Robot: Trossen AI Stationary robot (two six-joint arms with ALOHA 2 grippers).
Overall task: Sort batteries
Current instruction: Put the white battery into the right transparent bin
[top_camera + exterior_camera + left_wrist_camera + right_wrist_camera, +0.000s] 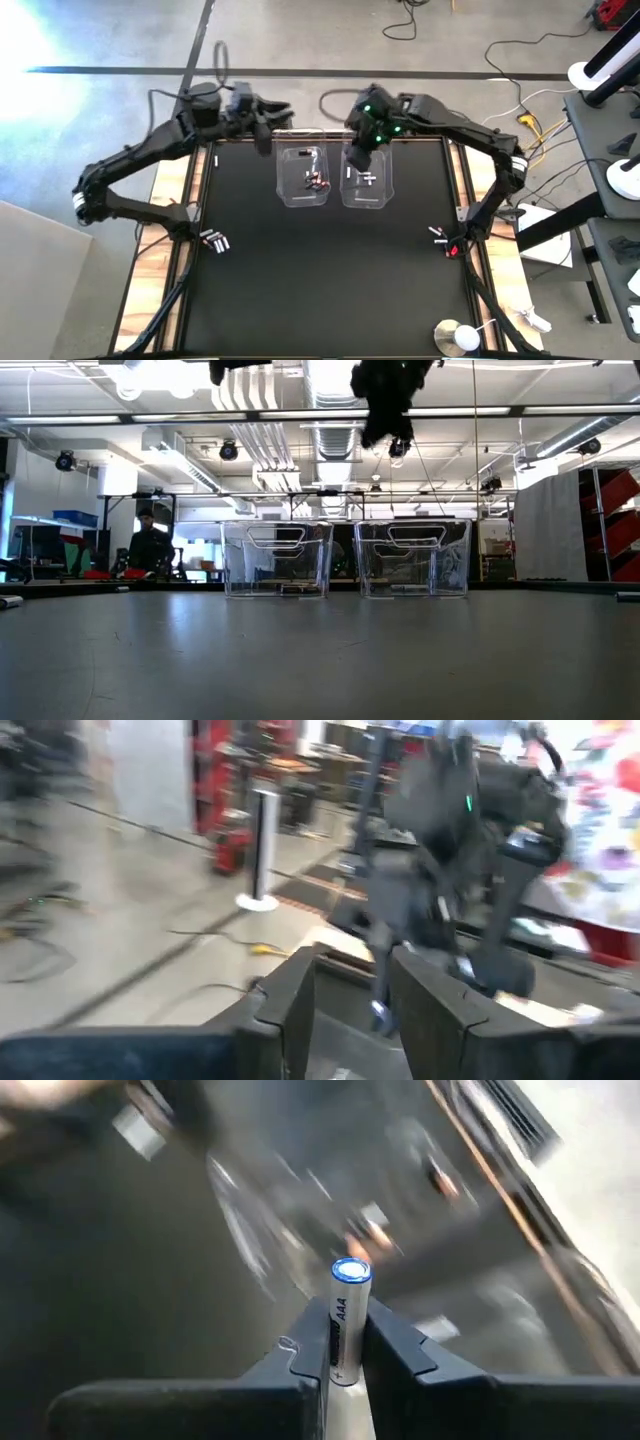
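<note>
Between right claw (346, 1342) fingers: white AAA battery (345, 1315) clamped, right tub (368, 180) directly below; left claw (348, 1000) hung released beside.

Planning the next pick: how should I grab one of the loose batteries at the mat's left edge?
Grip a battery across its round body, at mid-length, coming straight down with the left gripper. They lie flat and close together on the mat, so take an outer one, fingers straddling its sides.
</note>
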